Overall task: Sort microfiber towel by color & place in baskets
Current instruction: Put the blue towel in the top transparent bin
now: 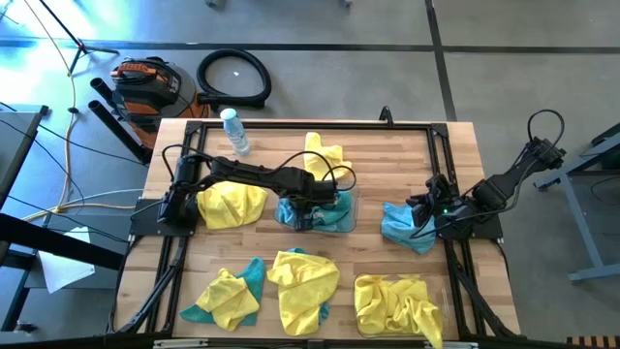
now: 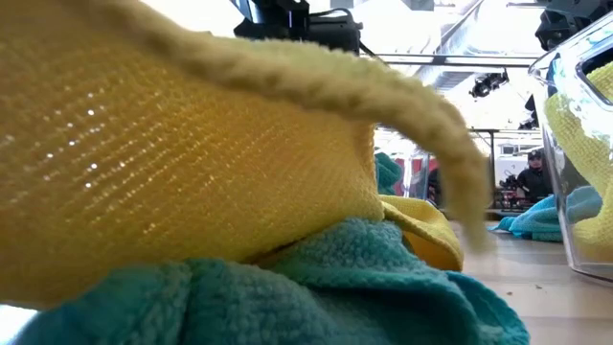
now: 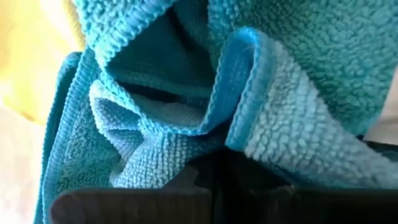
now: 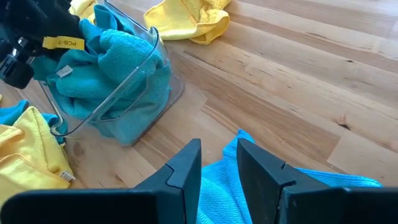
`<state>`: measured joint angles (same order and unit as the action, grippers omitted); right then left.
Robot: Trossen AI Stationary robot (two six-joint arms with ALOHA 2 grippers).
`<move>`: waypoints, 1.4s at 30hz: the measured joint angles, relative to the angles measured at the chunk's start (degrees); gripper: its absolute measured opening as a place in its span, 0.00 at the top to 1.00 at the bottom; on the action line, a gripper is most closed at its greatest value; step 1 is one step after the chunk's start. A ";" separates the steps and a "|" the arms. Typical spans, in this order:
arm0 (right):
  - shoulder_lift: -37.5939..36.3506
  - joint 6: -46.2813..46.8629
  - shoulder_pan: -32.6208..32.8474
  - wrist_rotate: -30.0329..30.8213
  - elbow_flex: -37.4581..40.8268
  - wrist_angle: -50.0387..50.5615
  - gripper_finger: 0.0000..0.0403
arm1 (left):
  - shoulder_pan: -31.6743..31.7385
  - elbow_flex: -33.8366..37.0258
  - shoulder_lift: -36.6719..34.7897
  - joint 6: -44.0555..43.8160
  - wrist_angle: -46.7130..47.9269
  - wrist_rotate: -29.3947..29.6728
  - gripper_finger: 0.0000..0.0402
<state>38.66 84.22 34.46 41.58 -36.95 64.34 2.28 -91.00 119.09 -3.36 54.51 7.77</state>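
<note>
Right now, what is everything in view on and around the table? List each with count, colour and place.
Teal towels in basket: teal, clear tub at table centre.
Yellow towels in basket: yellow, clear tub at front right.
Loose yellow towels: about four, left, rear centre, front.
Loose teal towels: about three, one at right under the right fingers, two at the front partly under yellow towels.
Bottle: one, clear, rear left.
Hose: one, black, on the floor behind.
Left gripper: shut on teal cloth at the centre basket.
Right gripper: fingers slightly apart over the teal towel.
</note>
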 joint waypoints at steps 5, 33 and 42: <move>0.02 0.42 0.01 0.00 0.00 0.24 0.76 | 0.00 0.09 0.11 -0.83 -1.72 -0.01 0.91; -0.03 0.20 0.02 -0.03 0.00 0.76 0.76 | -1.61 -2.60 -20.63 -15.16 9.65 2.81 0.77; 0.00 -0.67 0.00 -0.17 0.00 -1.11 0.76 | -9.29 -2.56 -24.47 -17.62 14.17 5.56 0.77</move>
<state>38.65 83.55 34.46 41.41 -36.95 63.23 -7.01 -93.56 94.62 -20.97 68.68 13.33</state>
